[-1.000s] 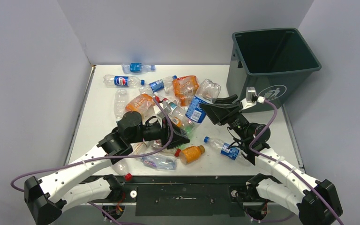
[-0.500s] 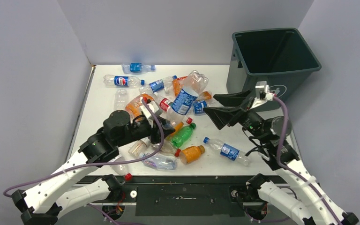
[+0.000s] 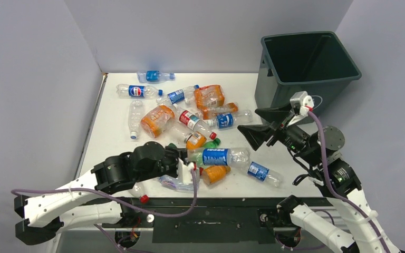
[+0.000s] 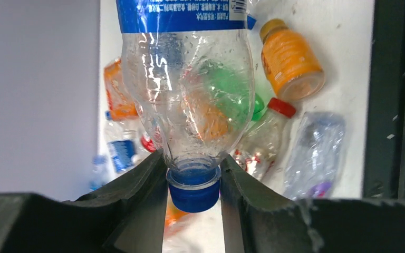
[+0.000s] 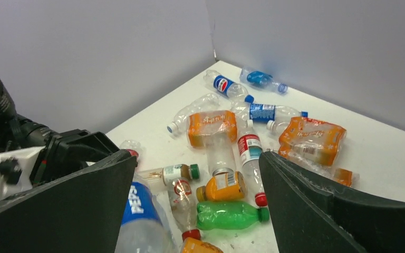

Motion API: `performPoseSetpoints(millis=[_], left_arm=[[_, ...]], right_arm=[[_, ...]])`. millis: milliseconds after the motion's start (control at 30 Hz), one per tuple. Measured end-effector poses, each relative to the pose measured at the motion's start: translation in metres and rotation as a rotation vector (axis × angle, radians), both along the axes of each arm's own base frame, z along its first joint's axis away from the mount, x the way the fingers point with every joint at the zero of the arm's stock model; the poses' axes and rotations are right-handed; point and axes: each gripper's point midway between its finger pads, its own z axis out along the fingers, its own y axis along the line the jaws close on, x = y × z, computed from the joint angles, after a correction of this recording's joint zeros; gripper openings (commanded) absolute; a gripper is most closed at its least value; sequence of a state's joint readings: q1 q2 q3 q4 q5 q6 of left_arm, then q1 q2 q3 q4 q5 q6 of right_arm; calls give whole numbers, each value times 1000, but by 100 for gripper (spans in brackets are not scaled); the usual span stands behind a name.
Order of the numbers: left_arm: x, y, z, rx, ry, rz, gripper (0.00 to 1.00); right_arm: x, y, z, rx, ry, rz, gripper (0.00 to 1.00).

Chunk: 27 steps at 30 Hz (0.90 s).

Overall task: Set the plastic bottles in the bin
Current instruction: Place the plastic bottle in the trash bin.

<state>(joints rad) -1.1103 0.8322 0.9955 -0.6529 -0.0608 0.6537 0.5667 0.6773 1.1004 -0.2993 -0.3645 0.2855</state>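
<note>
Now the left jaws pinch the neck of a clear bottle [image 4: 187, 105] to hand it to the other gripper; the right jaws gape wide, empty.

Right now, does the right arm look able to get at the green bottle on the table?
Probably yes. The right pincer is open and empty, and the green bottle lies ahead of it with nothing across the way. The Pepsi bottle clamped in the left pincer hangs close beside it, though.

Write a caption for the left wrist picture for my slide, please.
Left gripper pinching a clear blue-labelled bottle by its blue-capped neck, other bottles scattered behind.
</note>
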Motion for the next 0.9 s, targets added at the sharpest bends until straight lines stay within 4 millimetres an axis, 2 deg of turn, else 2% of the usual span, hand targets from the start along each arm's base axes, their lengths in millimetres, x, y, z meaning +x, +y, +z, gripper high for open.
performPoseSetpoints(millis=[133, 300, 400, 467, 667, 900], left_arm=[[-2, -8, -6, 203, -224, -129, 0], [12, -3, 0, 319, -376, -151, 0], [19, 2, 4, 371, -438, -148, 0], [23, 5, 6, 400, -470, -142, 0], [29, 13, 9, 463, -542, -140, 0], [32, 23, -1, 535, -601, -155, 0]], right_arm=[[5, 17, -26, -71, 79, 73, 90], [14, 36, -58, -163, 193, 147, 90], [17, 41, -79, -213, 257, 163, 90], [15, 42, -86, -234, 272, 172, 90], [5, 61, -108, -305, 311, 256, 90], [-27, 101, -149, -454, 387, 434, 90]])
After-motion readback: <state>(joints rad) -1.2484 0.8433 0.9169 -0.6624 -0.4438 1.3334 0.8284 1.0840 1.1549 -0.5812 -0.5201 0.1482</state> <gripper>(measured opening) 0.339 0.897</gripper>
